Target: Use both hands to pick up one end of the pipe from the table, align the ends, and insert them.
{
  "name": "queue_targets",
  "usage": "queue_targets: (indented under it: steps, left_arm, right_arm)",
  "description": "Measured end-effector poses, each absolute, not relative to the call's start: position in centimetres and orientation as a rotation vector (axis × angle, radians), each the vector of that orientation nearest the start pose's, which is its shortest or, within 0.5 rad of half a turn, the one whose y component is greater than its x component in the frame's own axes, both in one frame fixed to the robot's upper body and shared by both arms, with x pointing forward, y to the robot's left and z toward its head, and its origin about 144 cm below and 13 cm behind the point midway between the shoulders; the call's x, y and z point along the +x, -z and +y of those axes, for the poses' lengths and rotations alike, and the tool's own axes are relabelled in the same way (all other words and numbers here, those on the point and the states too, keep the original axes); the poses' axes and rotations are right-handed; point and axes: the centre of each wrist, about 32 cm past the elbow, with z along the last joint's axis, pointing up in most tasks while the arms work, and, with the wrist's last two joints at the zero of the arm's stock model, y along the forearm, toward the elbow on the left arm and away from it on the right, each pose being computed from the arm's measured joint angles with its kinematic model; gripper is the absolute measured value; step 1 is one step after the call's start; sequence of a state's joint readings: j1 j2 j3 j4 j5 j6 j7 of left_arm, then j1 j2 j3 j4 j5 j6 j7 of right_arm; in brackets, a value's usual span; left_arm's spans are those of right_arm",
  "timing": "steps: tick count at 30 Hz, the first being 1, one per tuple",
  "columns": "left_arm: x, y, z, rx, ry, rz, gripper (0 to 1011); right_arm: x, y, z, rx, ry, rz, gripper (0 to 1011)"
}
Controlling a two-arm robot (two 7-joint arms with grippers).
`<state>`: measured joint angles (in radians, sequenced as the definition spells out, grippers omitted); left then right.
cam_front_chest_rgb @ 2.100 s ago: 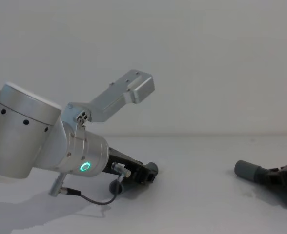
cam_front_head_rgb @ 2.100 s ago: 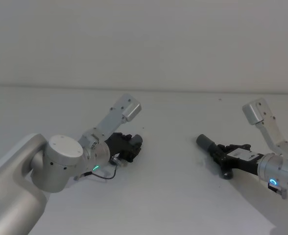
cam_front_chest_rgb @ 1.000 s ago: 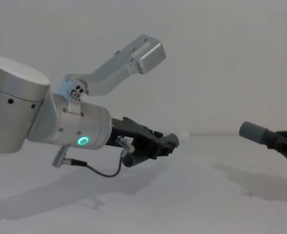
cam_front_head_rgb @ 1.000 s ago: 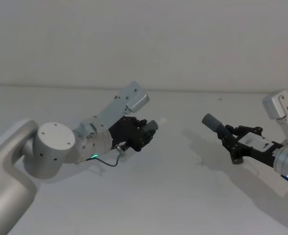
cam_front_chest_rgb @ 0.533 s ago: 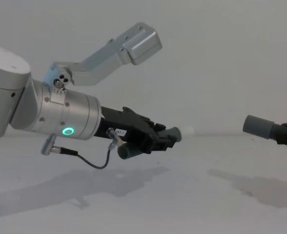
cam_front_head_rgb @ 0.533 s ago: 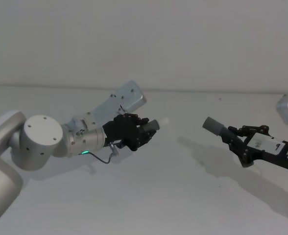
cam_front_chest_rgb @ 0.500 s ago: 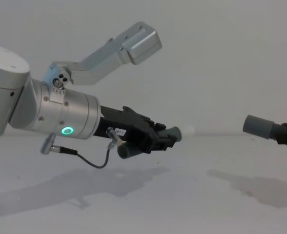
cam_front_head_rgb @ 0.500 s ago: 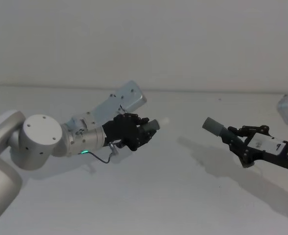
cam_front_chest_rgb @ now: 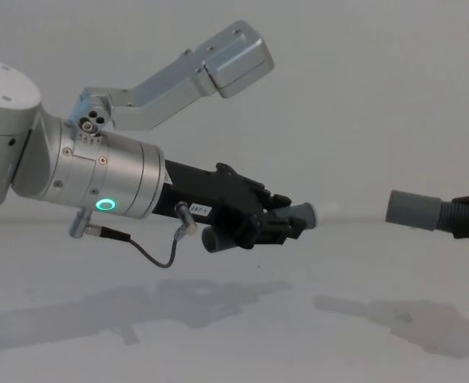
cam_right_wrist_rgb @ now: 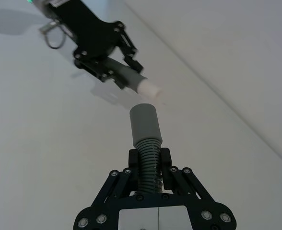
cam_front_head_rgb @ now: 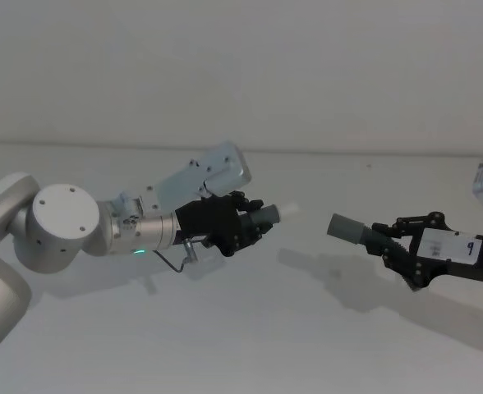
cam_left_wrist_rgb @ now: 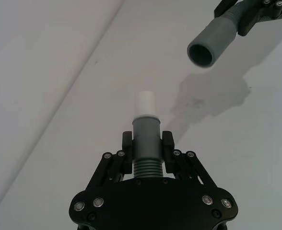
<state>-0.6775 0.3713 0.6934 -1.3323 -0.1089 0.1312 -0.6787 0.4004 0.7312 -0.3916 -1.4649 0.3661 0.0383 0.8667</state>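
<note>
Both pipe pieces, which were already gripped down at the plain matte white-grey table [cam_front_head_rgb: 250, 345] two seconds ago, now hang in the air and have closed toward each other since the last half second. At centre left of the head view the left black two-finger gripper [cam_front_head_rgb: 243, 224] on its thick silver wrist pinches the dark grey ribbed tube piece with the narrow white tip [cam_front_head_rgb: 270, 215]; its fingers [cam_left_wrist_rgb: 167, 143] press on either side of the smooth collar in the left wrist view. At right of that view the right black two-finger gripper [cam_front_head_rgb: 393, 238] clamps the second dark grey tube piece with the wide smooth sleeve [cam_front_head_rgb: 348, 231], its fingers [cam_right_wrist_rgb: 165, 160] squeezing the ribbed part just behind the sleeve.

What the coming move turns on is the line between the two ends. In the chest view the white tip [cam_front_chest_rgb: 308, 213] points right, toward the sleeve mouth [cam_front_chest_rgb: 391, 207] at the far right — both at nearly one height, still well apart. From the left wrist the hollow mouth [cam_left_wrist_rgb: 202, 53] sits in the upper right of the frame, off the tip's long axis and turned somewhat aside — so the axes probably do not yet run in one line, though depth is hard to judge here. Neither arm looks clearly nearer to the meeting point; I judge the sleeve needs swinging onto the tip's axis before the gap is closed.
</note>
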Motion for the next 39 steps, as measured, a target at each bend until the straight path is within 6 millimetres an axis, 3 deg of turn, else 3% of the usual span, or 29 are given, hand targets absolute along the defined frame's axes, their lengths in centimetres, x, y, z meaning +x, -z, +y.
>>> queue_targets:
  steps: [17, 39]
  left_arm:
    - [58.3, -127.0, 17.1, 0.412, -0.321, -0.430, 346]
    - [58.2, -127.7, 17.7, 0.419, -0.303, -0.460, 346]
  right_arm:
    - [54.7, -126.5, -35.2, -0.406, 0.363, -0.231, 265]
    - [55.0, -126.4, -35.9, -0.444, 0.354, -0.222, 265]
